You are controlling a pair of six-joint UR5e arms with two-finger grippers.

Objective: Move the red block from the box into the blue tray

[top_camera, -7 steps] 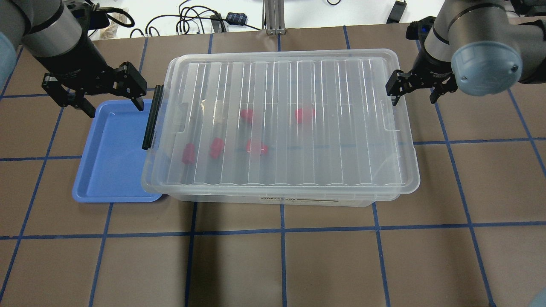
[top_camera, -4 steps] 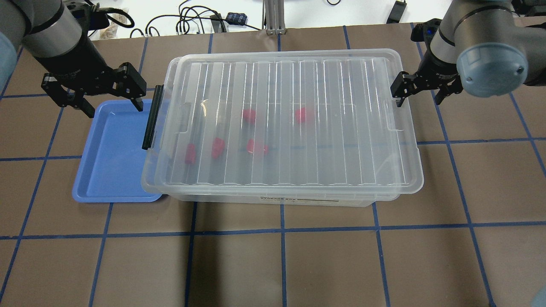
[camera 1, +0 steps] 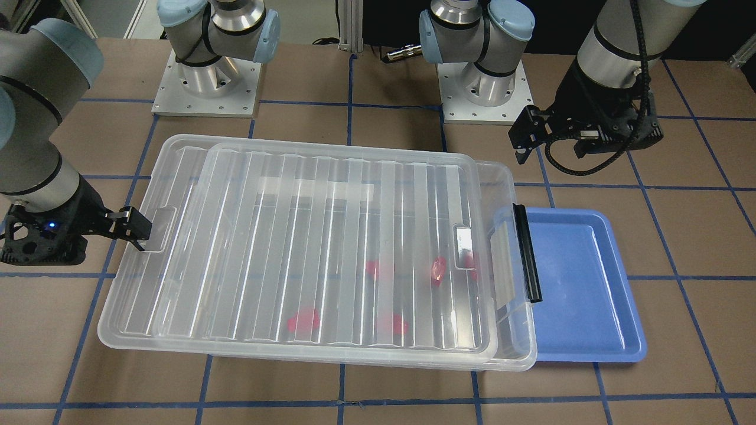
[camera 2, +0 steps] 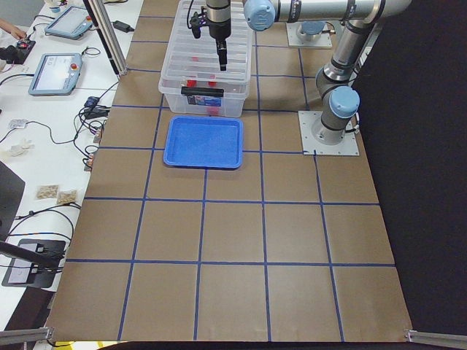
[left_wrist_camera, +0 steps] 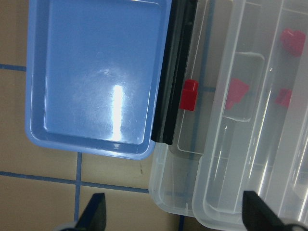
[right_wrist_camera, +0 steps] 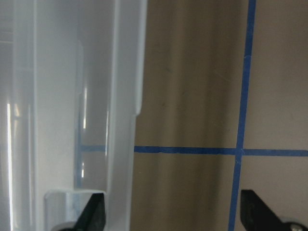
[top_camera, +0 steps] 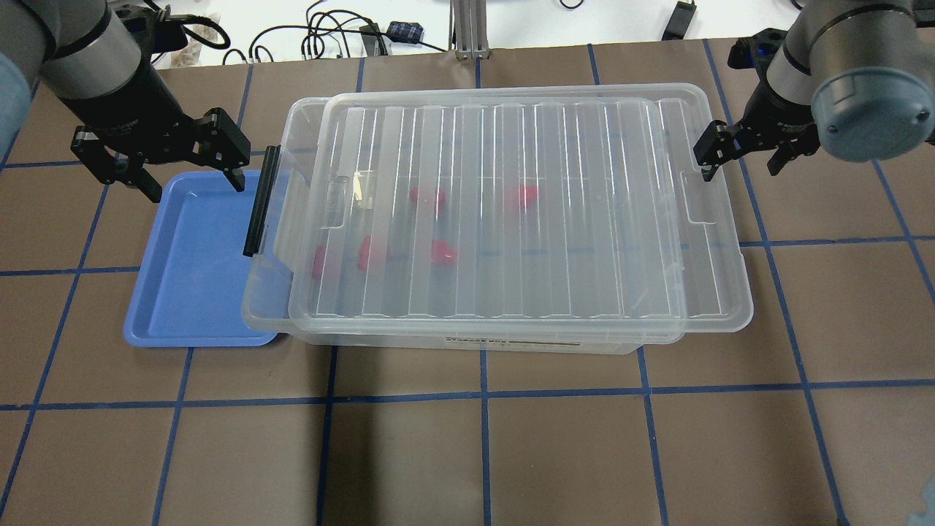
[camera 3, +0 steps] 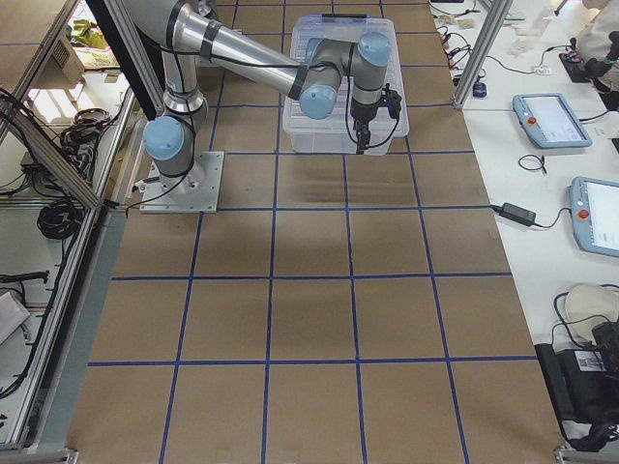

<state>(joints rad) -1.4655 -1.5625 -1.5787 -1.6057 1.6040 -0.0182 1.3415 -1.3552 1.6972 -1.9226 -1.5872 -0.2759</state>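
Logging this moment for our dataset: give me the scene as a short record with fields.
box: on table, lid offset toward robot's right, gap by black latch
red blocks: five, all inside box
blue tray: empty, beside latch end
left end effector: open, above tray's far edge
right end effector: open, at lid's right end

The box [top_camera: 365,340] is clear, its lid [top_camera: 555,241] see-through and ribbed, with a black latch bar [top_camera: 261,201] at one end. Blocks [left_wrist_camera: 189,95] inside it are glossy red. The tray [top_camera: 193,277] beside it is light blue. The table [top_camera: 584,453] beneath is brown, gridded with blue lines.
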